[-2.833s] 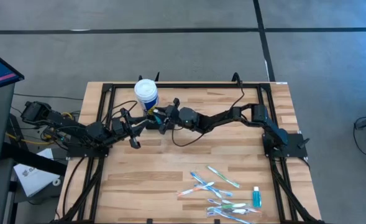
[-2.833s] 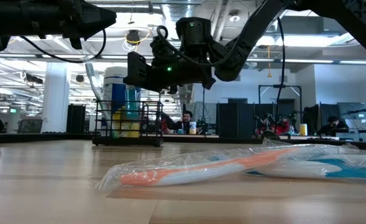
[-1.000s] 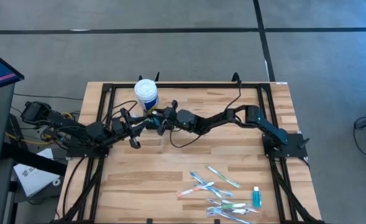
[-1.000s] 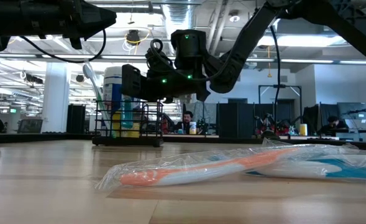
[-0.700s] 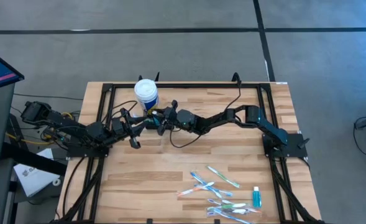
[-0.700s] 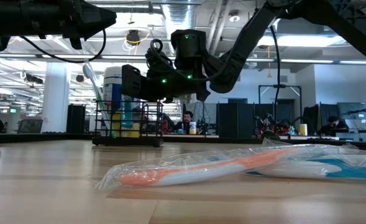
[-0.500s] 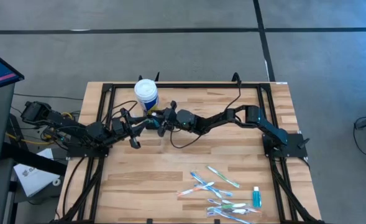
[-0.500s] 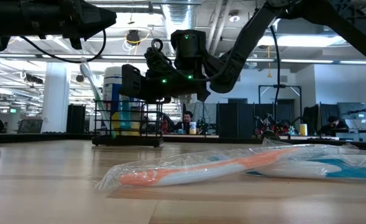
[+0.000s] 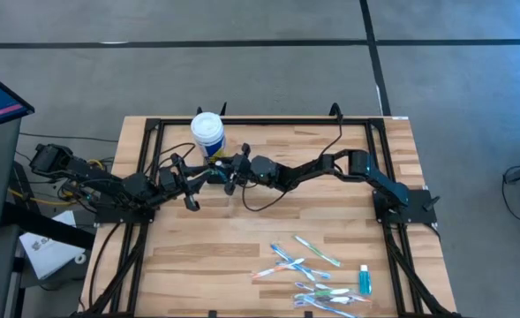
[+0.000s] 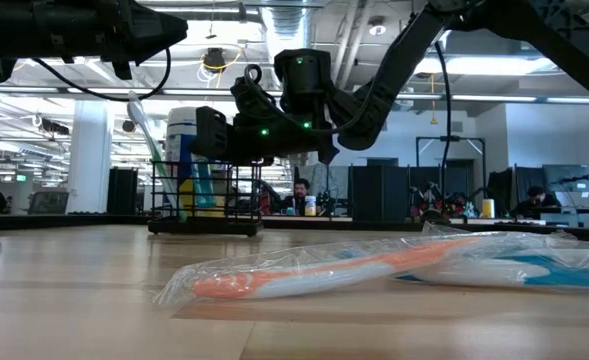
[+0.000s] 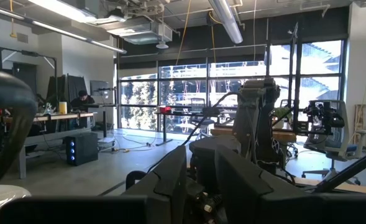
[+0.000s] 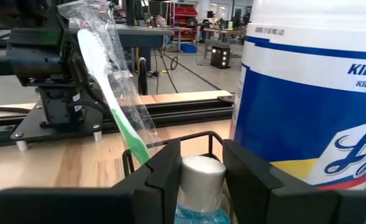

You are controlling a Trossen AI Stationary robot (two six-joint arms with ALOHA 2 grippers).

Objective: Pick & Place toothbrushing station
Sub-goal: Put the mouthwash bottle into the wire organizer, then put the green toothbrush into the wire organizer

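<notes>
Overhead camera looks straight down; low camera faces level across the table (image 9: 198, 247); both show the tub (image 9: 207, 129).

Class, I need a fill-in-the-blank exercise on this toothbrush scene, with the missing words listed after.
1. The white tub has a ____ label.
2. The wrapped toothbrush standing in the black caddy has a ____ handle.
3. The right gripper has its jaws around a small tube's ____ cap.
4. The spare toothbrushes lie on the ____ table.

Missing words: blue; green; white; wooden

Bright room, lit from above
Ceiling lamps (image 10: 212, 60) glare; windows (image 11: 189, 93) glow white; the near wrapped toothbrush (image 10: 314, 275) looks blurry
</notes>
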